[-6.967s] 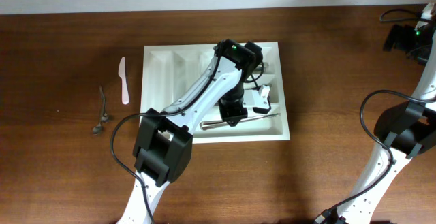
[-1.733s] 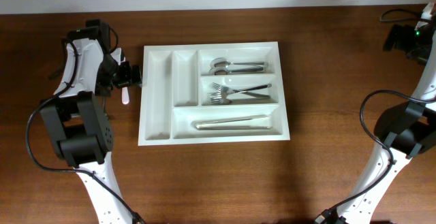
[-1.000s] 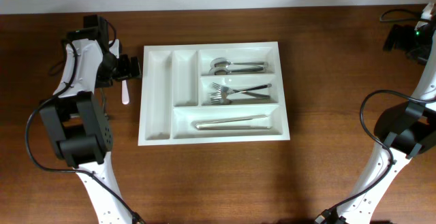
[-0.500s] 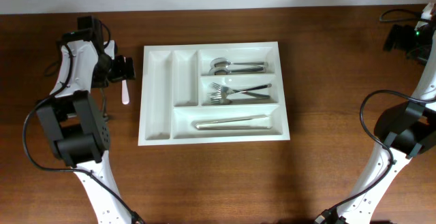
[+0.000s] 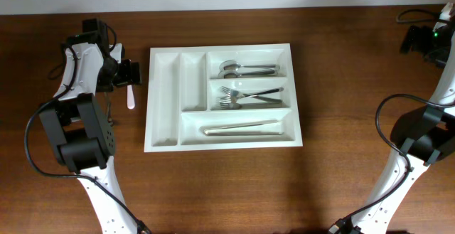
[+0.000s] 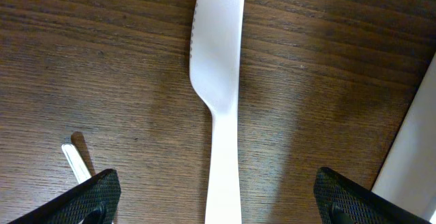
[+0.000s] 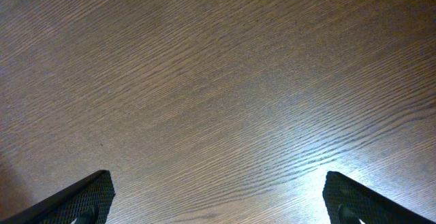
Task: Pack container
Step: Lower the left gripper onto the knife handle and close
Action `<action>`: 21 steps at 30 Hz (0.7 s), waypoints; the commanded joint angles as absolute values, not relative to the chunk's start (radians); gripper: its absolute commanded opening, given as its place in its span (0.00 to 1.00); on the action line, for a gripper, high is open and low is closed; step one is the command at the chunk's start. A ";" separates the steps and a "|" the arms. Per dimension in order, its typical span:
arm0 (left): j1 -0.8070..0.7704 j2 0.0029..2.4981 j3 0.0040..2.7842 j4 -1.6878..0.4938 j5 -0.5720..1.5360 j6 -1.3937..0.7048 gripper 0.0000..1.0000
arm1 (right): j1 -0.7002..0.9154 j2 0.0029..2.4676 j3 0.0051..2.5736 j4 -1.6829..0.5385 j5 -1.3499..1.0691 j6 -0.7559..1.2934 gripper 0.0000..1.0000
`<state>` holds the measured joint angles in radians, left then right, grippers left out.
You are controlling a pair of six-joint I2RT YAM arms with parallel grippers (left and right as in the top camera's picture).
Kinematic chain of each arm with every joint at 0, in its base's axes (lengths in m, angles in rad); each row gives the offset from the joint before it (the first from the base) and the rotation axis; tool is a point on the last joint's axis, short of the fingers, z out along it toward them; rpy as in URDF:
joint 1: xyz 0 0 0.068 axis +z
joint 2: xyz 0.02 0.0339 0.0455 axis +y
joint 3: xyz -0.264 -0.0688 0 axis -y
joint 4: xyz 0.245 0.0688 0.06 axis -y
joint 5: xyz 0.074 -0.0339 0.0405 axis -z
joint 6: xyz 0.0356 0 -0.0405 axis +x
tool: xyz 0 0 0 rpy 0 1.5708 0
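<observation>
Container [image 5: 220, 48] packing: going for the white knife [image 6: 216, 81]

Hovering with the left gripper [image 6: 218, 207] spread wide, holding nothing, fingers [image 6: 95, 195] straddling the knife handle. Best lowering straight, keeping the handle centred, closing only near the table [image 6: 102, 81]. Then carrying to the container just beside the knife. Idling with the right gripper [image 7: 218, 197] spread, empty.

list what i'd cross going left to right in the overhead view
white plastic knife → container → right arm
</observation>
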<state>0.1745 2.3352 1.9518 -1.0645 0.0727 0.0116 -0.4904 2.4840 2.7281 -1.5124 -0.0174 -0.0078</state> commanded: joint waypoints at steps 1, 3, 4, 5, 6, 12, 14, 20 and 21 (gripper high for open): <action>0.177 2.351 1.945 -1.060 0.082 0.042 0.93 | -0.498 2.445 2.722 -1.510 -0.019 -0.006 0.99; 0.177 2.357 1.945 -1.058 0.082 0.042 0.93 | -0.498 2.445 2.722 -1.510 -0.019 -0.006 0.99; 0.177 2.362 1.945 -1.058 0.082 0.042 0.93 | -0.498 2.445 2.722 -1.510 -0.019 -0.006 0.99; 0.177 2.366 1.945 -1.058 0.082 0.042 0.93 | -0.498 2.445 2.722 -1.510 -0.019 -0.006 0.99; 0.176 2.373 1.945 -1.059 0.082 0.038 0.93 | -0.498 2.445 2.722 -1.510 -0.019 -0.006 0.99; 0.155 2.387 1.945 -1.058 0.059 0.038 0.93 | -0.498 2.445 2.722 -1.510 -0.019 -0.006 0.99; 0.142 2.398 1.945 -1.058 0.025 0.038 0.93 | -0.498 2.445 2.722 -1.510 -0.019 -0.006 0.99; 0.111 2.429 1.945 -1.057 0.015 0.038 0.93 | -0.498 2.445 2.722 -1.510 -0.019 -0.006 0.99; 0.108 2.430 1.945 -1.054 0.014 0.038 0.93 | -0.498 2.445 2.722 -1.510 -0.019 -0.006 0.99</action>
